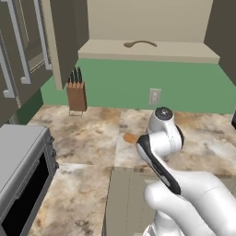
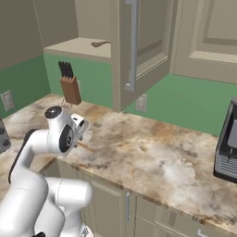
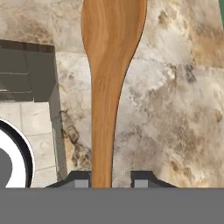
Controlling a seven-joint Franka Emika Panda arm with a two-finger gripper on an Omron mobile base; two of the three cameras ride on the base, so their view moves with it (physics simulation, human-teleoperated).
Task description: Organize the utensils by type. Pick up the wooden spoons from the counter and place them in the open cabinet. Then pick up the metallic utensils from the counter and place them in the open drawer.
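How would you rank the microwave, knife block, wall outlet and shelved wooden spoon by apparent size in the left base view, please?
1. microwave, though nearest the camera
2. knife block
3. and 4. shelved wooden spoon and wall outlet: too alike to rank

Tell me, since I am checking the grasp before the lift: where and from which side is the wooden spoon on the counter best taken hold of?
Grip the wooden spoon on its slim handle, not the broad oval bowl: the handle is narrow enough to sit between the fingers. Come from above, fingers either side across its width, since it lies along the counter. The gripper already stands so, still open around the handle's near end.
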